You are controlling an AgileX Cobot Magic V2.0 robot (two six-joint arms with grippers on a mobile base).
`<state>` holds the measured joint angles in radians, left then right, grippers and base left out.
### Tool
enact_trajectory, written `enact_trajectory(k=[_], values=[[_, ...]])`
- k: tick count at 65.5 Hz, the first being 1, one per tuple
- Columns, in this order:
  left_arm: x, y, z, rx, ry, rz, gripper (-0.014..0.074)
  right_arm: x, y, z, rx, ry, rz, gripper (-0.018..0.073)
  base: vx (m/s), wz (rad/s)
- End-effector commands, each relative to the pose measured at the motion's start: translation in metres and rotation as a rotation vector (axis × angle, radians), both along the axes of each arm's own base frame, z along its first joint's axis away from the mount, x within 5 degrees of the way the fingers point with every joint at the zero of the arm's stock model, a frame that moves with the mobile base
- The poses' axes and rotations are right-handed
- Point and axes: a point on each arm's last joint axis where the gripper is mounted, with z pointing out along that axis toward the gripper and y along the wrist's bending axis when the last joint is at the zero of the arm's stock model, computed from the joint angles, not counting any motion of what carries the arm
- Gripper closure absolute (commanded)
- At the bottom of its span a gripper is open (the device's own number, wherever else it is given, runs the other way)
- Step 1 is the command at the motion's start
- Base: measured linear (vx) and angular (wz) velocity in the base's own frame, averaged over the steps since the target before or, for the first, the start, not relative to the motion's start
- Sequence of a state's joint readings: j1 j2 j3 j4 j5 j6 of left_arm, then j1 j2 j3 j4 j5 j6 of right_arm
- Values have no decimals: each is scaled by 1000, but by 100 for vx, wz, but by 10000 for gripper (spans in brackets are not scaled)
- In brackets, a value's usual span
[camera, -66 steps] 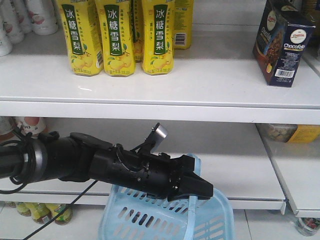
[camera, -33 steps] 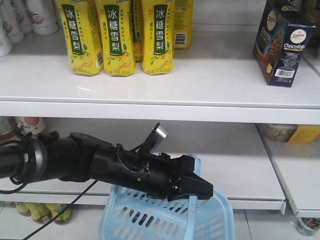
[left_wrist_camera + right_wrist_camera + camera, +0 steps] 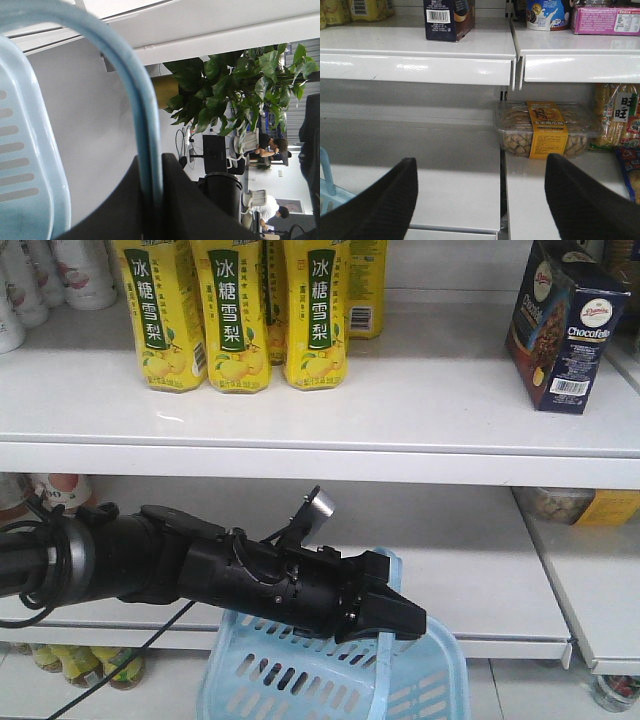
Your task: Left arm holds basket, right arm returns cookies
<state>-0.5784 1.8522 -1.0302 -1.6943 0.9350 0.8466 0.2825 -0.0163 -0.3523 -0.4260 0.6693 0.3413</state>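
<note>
The left arm [image 3: 150, 565] reaches in from the left edge of the front view, nearly level and dipping a little toward its tip, cables looping at its base. Its left gripper [image 3: 385, 615] is clamped on the pale hoop handle [image 3: 135, 105] of the basket [image 3: 330, 680], which hangs below it in front of the lower shelf [image 3: 480, 590]; the left wrist view shows the handle pinched between the black jaws. Above, yellow drink bottles [image 3: 240, 315] stand in a row on the upper shelf [image 3: 400, 410], and the cookies [image 3: 565, 325] stand upright at that shelf's right end, free of any gripper. In the right wrist view the right gripper [image 3: 480, 200] is spread wide and empty, level with the lower shelf, facing a clear tub [image 3: 545, 130] with a yellow label.
</note>
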Motion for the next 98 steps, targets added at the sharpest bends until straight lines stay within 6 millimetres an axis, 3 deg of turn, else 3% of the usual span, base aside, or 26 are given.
enact_trajectory(k=[1, 17, 23, 41, 98], values=[[2, -1, 33, -114, -83, 20, 603, 1, 1, 9, -39, -97, 18, 51, 0, 0], [2, -1, 33, -112, -83, 19, 603, 10, 5, -2, -134, -157, 40, 54, 0, 0], [3, -1, 33, -113, -83, 20, 603, 10, 5, -3, -134, -145, 35, 103, 0, 0], [3, -1, 33, -113, -83, 20, 603, 10, 5, -3, -133, -148, 36, 574, 0, 0], [-1, 0, 37, -128, -83, 6, 603, 10, 5, -3, -134, -148, 36, 567, 0, 0]])
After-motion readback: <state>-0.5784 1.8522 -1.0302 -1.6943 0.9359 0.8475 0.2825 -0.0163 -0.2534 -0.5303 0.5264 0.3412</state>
